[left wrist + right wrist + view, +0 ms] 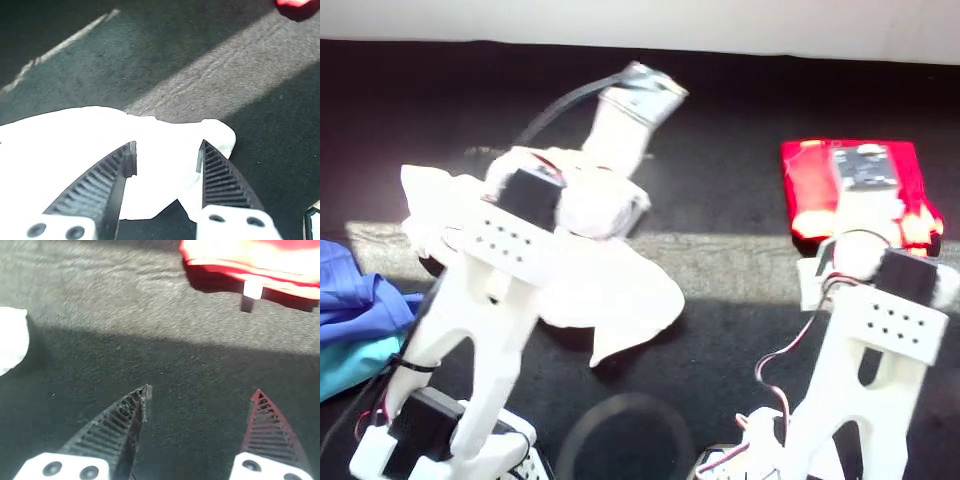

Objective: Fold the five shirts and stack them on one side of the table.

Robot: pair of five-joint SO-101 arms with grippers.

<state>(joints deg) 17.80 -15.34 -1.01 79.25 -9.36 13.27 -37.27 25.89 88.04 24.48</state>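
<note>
White shirt [620, 290] is lying crumpled on the dark table [720, 130], with the left fingers [222, 175] hanging spread just above it. Right fingers [115, 425], also spread, are hovering over bare table near a folded red shirt [810, 185]; blue shirts [350, 290] are lying at the left edge.

A dark round object [620, 440] rests at the near edge of the dark, sun-striped table [720, 130]
</note>
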